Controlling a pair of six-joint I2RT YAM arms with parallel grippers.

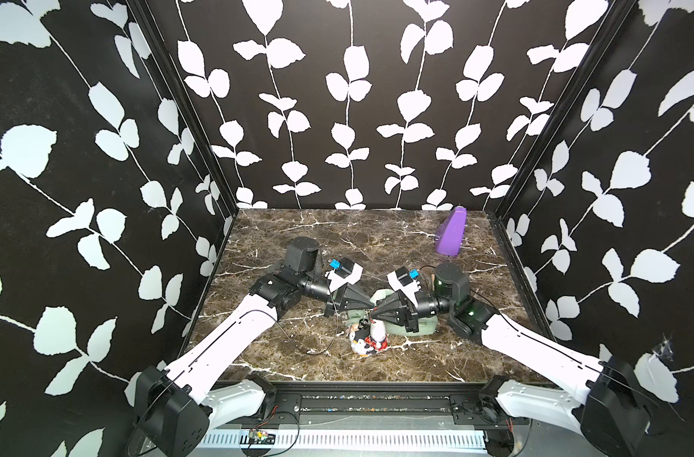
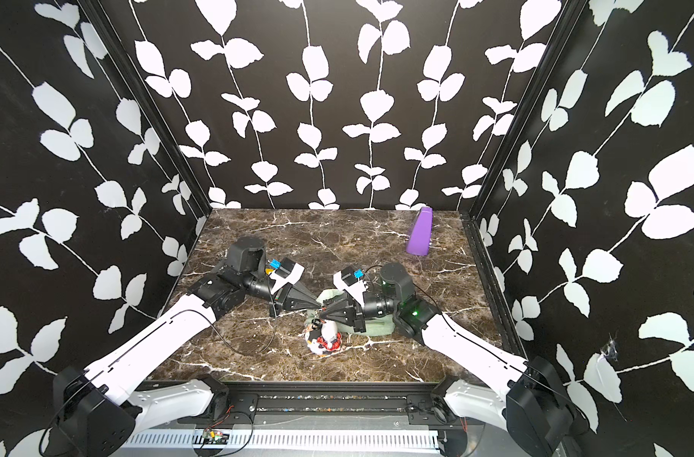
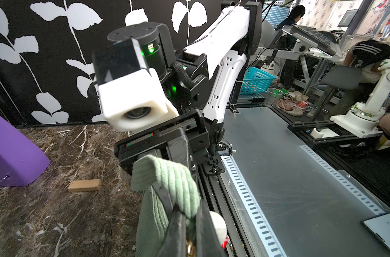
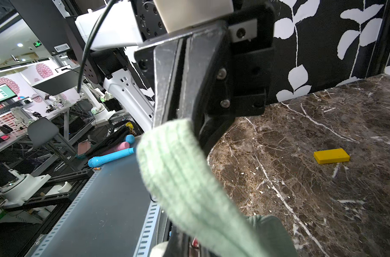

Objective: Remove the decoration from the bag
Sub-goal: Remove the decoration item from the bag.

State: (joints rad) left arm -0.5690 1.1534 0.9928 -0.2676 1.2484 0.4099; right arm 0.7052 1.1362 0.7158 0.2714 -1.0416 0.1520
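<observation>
Wide brown marble tabletop point(image 1: 337, 245) and both arms are reaching in low from the near corners, meeting nose to nose at the middle. Under them lies the bag point(image 1: 422, 330), sage green and soft. It sits a little right of centre towards the front edge, and most of it is hidden by the right arm's wrist.

Back in the far right corner, well apart from the action, stands a purple wedge point(image 1: 451, 233).

Just in front of the bag, touching its near left end, is the decoration point(image 1: 371, 341), a small white plush figure with black and red on it. It lies on the marble, and a dark clasp above it runs up towards the two tips.

Left end effector point(image 1: 372, 305) is clenched. The right wrist view shows its jaws pressed flat together with the ribbed strap point(image 4: 189, 189) coming out at the tip, so it is pinching the strap. Right end effector point(image 1: 373, 315) tapers to a point just beside it in both top views, so it is clenched as well. What it has between its jaws I cannot tell.

In the left wrist view the strap point(image 3: 174, 178) is raised and folded over between the two tips.

Smallest of all: a wooden block point(image 3: 84, 185) and a yellow block point(image 4: 331, 155), each flat on the marble, well apart from the bag.
</observation>
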